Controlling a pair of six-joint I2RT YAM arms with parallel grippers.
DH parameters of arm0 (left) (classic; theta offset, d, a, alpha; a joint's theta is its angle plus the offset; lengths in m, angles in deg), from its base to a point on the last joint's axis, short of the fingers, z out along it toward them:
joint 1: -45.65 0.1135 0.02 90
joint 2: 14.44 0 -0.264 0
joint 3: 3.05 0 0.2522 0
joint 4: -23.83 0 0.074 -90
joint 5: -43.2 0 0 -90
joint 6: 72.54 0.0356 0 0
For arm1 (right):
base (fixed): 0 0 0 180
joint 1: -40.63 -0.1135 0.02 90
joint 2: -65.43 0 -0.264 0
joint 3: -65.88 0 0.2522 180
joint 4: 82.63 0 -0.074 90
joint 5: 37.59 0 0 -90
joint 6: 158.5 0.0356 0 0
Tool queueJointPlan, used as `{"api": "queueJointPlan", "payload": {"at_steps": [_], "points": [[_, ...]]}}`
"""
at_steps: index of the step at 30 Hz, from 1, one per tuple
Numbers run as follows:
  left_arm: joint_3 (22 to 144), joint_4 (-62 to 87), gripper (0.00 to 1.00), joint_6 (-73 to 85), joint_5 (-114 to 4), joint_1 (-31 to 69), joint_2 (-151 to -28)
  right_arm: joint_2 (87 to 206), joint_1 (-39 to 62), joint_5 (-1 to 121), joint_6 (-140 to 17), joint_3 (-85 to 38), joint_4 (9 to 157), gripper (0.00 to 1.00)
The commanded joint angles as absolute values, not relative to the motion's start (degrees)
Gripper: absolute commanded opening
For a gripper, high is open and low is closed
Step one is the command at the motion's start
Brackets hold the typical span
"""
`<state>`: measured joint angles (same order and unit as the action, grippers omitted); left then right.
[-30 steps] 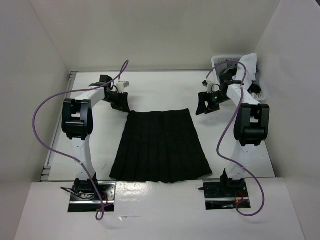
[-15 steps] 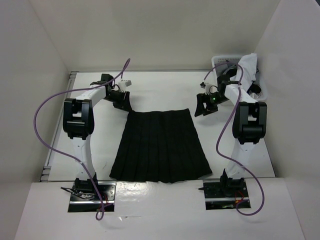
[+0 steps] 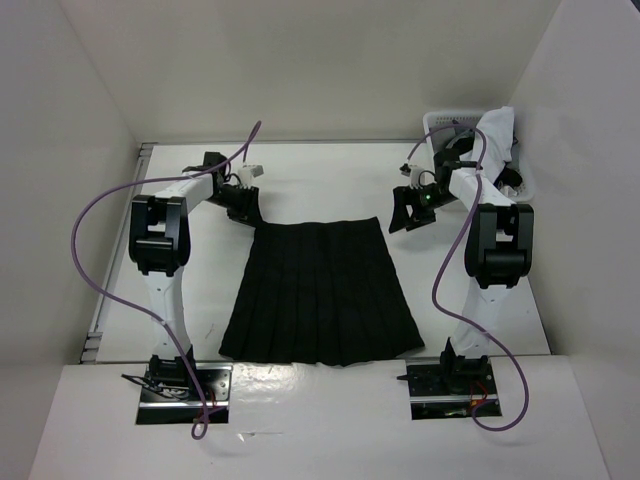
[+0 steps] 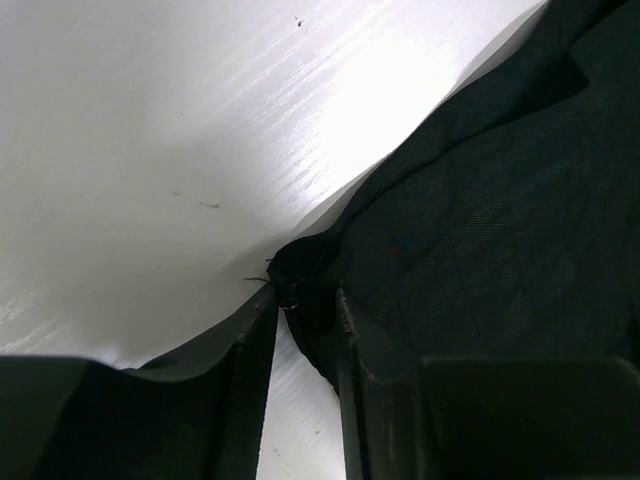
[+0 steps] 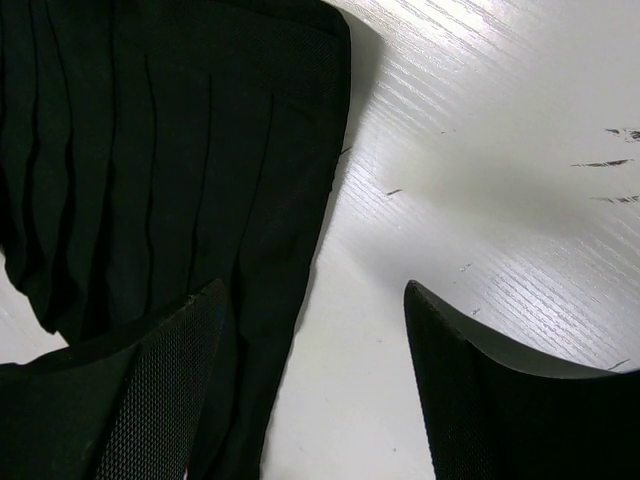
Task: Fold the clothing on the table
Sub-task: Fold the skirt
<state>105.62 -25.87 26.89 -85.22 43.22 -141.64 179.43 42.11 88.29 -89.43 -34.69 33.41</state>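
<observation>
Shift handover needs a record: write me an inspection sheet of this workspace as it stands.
Surface: large white tabletop, faint dark scuffs.
Job's things: black pleated fabric skirt, flat, unfolded, waistband far.
Clutter: white lattice plastic basket, far right corner, holding white garments.
Grippers: left gripper at skirt's far left corner, jaws narrow, grip unclear; right gripper open over far right corner.
Cables: purple cables loop wide, clear of skirt.
Surroundings: plain white walls, three sides.

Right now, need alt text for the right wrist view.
Open right gripper hangs above the side edge of a black pleated soft-fabric skirt, near its corner; one finger is over the cloth, the other over the flat white tabletop. Nothing is gripped.
</observation>
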Motion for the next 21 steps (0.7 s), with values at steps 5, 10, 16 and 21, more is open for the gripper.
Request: {"api": "queueJointPlan", "payload": {"at_steps": [5, 10, 16, 21], "points": [[106.7, -26.3, 0.23, 29.1, -86.8, 43.0, -143.2, 179.8, 41.6, 90.1, -90.4, -37.2, 33.1, 0.75], [106.7, -26.3, 0.02, 29.1, -86.3, 43.0, -143.2, 182.8, 41.1, 93.8, -90.9, -39.4, 33.1, 0.75], [106.7, -26.3, 0.00, 29.1, -84.4, 43.0, -142.1, 187.0, 38.8, 97.8, -91.5, -44.5, 31.8, 0.73], [106.7, -26.8, 0.00, 29.1, -83.9, 43.0, -141.5, 189.2, 38.3, 97.8, -91.5, -47.0, 32.4, 0.69]]}}
